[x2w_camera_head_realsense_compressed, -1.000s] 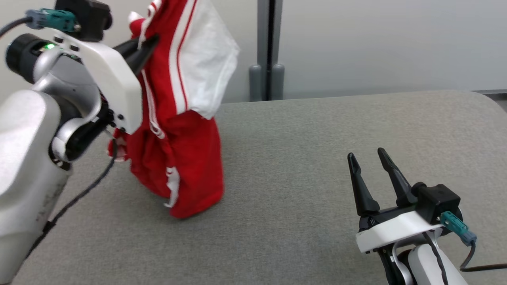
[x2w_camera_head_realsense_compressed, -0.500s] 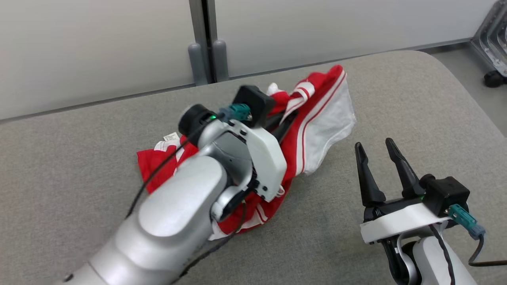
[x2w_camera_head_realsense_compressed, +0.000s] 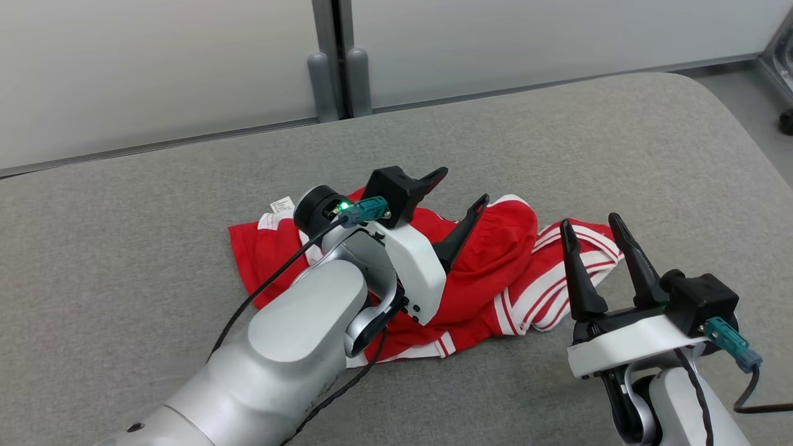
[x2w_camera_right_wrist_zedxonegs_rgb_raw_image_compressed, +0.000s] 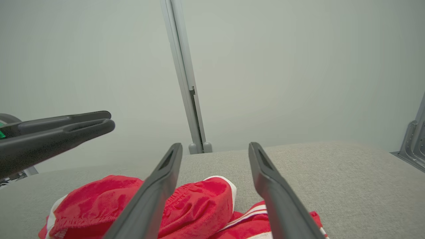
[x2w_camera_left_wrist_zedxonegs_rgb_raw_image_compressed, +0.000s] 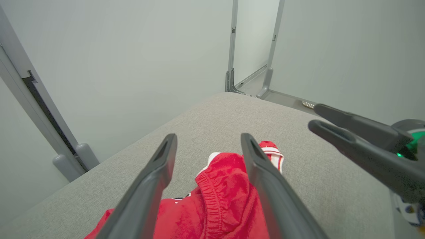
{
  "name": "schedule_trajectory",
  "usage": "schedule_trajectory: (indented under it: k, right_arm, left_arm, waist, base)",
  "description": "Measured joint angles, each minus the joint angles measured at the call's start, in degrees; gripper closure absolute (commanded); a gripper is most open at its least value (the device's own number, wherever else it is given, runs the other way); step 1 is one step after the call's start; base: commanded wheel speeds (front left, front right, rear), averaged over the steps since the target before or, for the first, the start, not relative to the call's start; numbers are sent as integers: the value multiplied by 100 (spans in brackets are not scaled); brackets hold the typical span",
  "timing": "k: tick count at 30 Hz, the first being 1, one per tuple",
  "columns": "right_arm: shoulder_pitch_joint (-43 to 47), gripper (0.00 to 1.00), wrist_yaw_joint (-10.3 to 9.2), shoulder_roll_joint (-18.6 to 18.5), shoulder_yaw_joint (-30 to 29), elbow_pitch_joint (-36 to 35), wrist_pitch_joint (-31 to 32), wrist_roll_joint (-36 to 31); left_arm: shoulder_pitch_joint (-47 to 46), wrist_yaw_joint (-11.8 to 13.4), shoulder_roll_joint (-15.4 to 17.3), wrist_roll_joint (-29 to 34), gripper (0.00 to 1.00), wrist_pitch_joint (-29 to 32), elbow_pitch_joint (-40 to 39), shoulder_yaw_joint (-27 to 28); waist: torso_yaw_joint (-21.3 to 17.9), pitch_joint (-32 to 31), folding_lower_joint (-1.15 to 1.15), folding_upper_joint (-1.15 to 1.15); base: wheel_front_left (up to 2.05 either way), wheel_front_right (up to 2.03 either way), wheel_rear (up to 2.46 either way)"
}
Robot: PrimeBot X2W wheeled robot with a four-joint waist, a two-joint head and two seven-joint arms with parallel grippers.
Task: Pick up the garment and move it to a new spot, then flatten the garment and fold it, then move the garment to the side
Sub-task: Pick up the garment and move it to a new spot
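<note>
The left gripper has its two long dark fingers spread wide with nothing pinched between them. It hovers just above the crumpled red sports shorts, which have white side stripes and white hem trim. The left wrist view shows the cloth lying below the fingers, not in them. The right gripper is likewise wide apart and empty, poised over the shorts' striped right end.

The shorts lie in a loose heap near the middle of the grey fabric-covered table, free of both grippers. They look light, limp and soft. They will likely sag and fold from any single point of hold, and are unlikely to slip or be damaged. A thin pinch on a firm edge seems best. The gathered elastic waistband, humped up just beyond the left fingers, looks the thickest and steadiest place to grip. The white-trimmed leg hems at the near edge are the other choice. Taking two corners at once, one per gripper, would probably spread the cloth flat.

The heap's long axis runs across the table, from the small white care label at the robot's left to the striped end at its right, which lies slightly nearer the robot. The waistband seems to face far and right, though the bunching leaves the true orientation uncertain.
</note>
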Motion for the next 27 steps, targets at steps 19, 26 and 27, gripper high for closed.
schedule_trajectory:
  k: [19, 26, 27]
  right_arm:
    - [452, 0, 0, 5, -354, -301, 0, -245]
    - [672, 0, 0, 4, -523, -502, 0, -288]
    - [709, 0, 0, 4, -552, -528, 0, -289]
  left_arm:
    - [1641, 1178, 1803, -213, 0, -1031, -1484, 1437]
    - [3523, 1713, 1954, 89, 0, -1039, -2926, 2916]
    - [3763, 1693, 1901, 137, 0, -1038, -3009, 3005]
  waist:
    - [629, -642, 0, 0]
    - [635, -680, 0, 0]
    - [647, -684, 0, 0]
  base:
    - [0, 0, 0]
    - [0, 0, 0]
    - [0, 0, 0]
